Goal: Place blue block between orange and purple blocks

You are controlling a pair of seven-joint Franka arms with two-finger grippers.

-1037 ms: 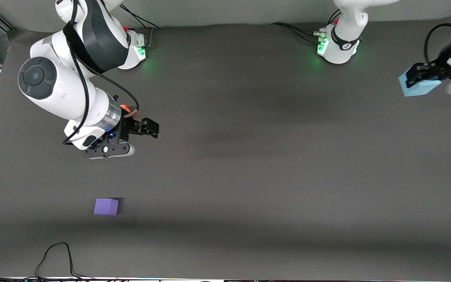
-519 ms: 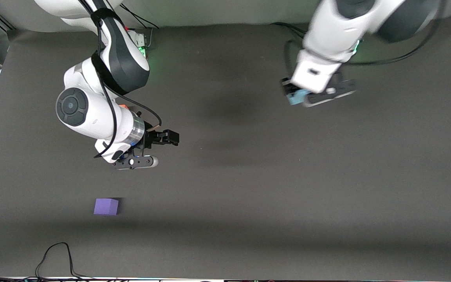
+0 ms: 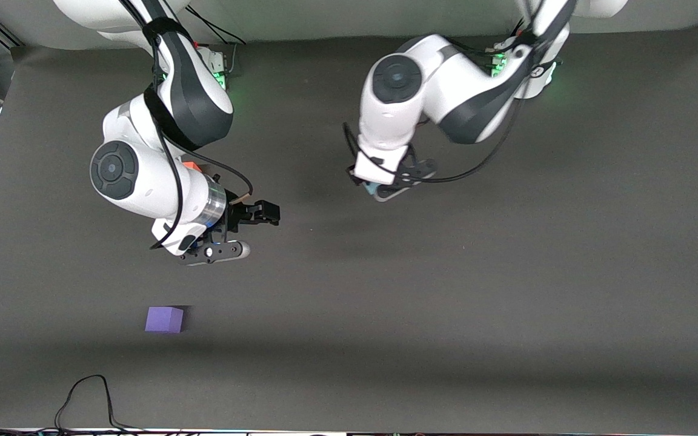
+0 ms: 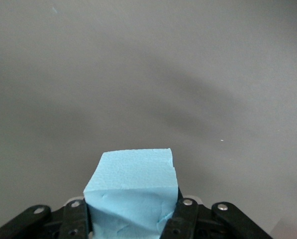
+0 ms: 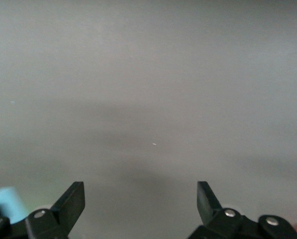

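While our left gripper clamps the blue block, it has swung over mid-table; our right gripper hangs open, empty. The purple block stays put.

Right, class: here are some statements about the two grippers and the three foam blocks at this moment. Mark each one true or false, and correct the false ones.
1. The left gripper is shut on the blue block. True.
2. The right gripper holds the purple block. False: it is open and empty; the purple block lies on the table.
3. The purple block lies nearer the front camera than the orange block. True.
4. The blue block already sits between the other two. False: it is held up over the table's middle.
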